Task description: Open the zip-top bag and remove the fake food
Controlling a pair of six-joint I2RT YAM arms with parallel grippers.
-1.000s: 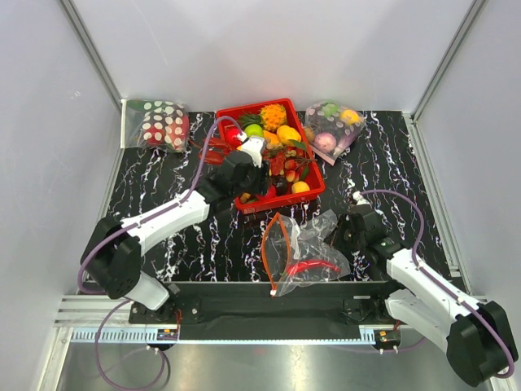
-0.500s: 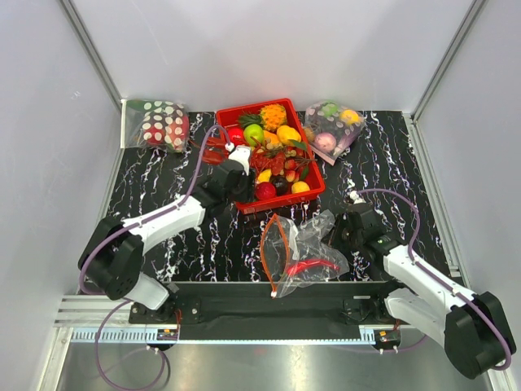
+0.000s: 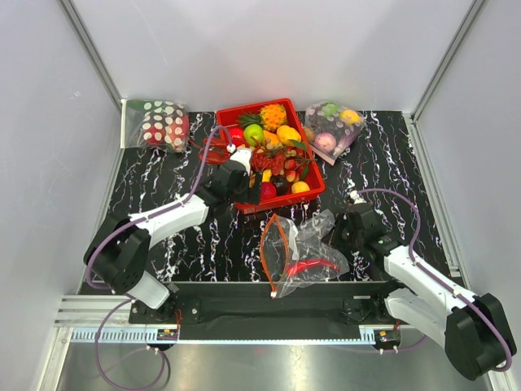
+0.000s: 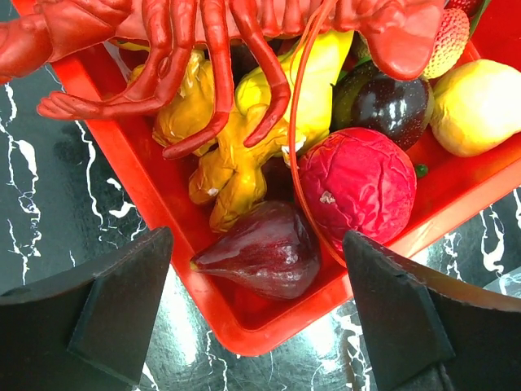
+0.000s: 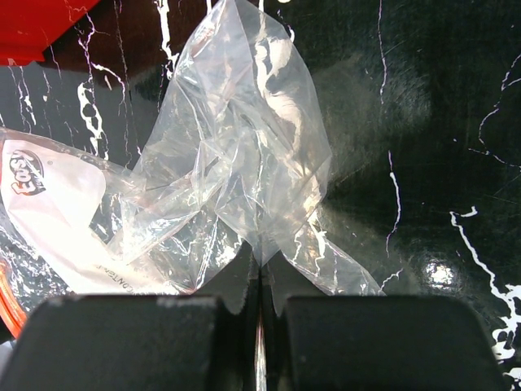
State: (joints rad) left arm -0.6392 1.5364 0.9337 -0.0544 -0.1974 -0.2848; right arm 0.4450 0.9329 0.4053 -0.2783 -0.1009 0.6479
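Note:
The zip-top bag (image 3: 297, 251) lies crumpled near the table's front edge, with its orange-red zip strip (image 3: 272, 244) on the left and a long red chili (image 3: 313, 265) inside. My right gripper (image 3: 339, 232) (image 5: 259, 265) is shut on a fold of the clear bag (image 5: 236, 147); the white label (image 5: 49, 204) shows to the left. My left gripper (image 3: 251, 189) (image 4: 256, 273) hangs open over the near-left corner of the red basket (image 4: 236, 326). A dark maroon fig-shaped piece (image 4: 260, 248) lies in the basket between its fingers, untouched. The red lobster (image 4: 163, 32) rests on the fruit behind.
The red basket (image 3: 285, 201) holds yellow, green, orange and red fruits. A white-dotted red bag (image 3: 163, 124) sits at the back left. At the back right is a clear bag of pastel fruits (image 3: 332, 129). White walls and metal rails enclose the black marbled table (image 3: 171, 175).
My left gripper has drawn back toward the basket's near-left corner and opened wide. The dark maroon piece now lies free in the basket. The right arm and bag have barely moved.

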